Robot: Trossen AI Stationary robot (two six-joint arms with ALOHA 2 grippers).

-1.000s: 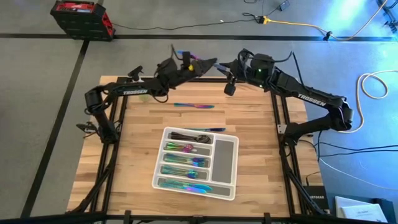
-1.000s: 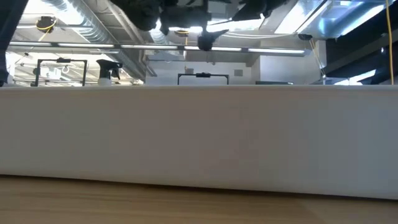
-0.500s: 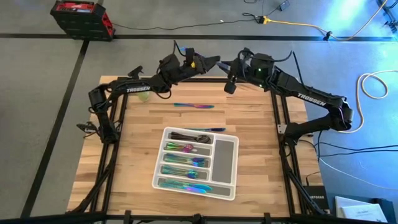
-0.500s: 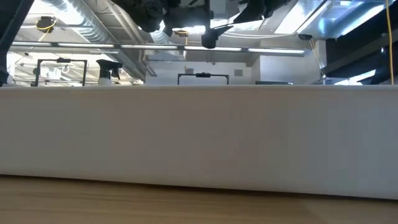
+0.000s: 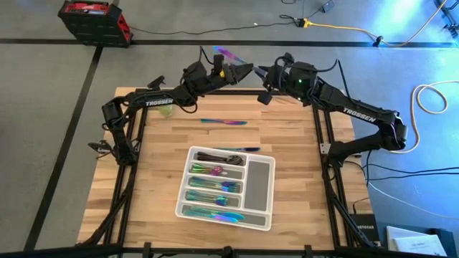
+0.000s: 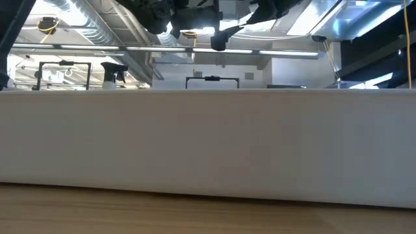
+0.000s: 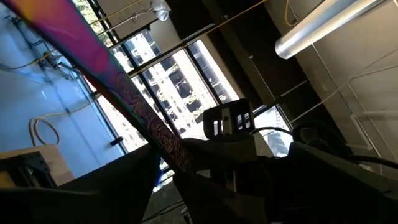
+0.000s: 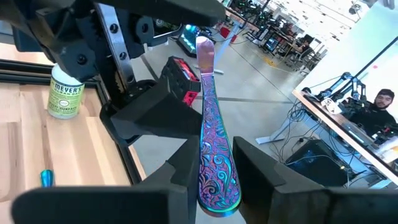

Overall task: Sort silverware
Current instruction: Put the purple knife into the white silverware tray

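The right arm is tipping the rainbow utensil (image 5: 228,54) upward since earlier; right gripper (image 5: 252,72) is pinching its handle, left gripper (image 5: 231,72) is standing wide beside it, so release only once the left closes.

- I see the white compartment tray (image 5: 259,177) mid-table.
- Spray bottle (image 8: 64,91) stands at the table's ten o'clock.
- Red-black case (image 5: 93,19) on the floor, eleven o'clock.
- A person (image 8: 378,103) sits behind desks.

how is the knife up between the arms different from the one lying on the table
The raised knife is in the air, shut in the right pincer with the open left pincer around it. The loose knife lies flat on the table, untouched. Both are rainbow-coloured.
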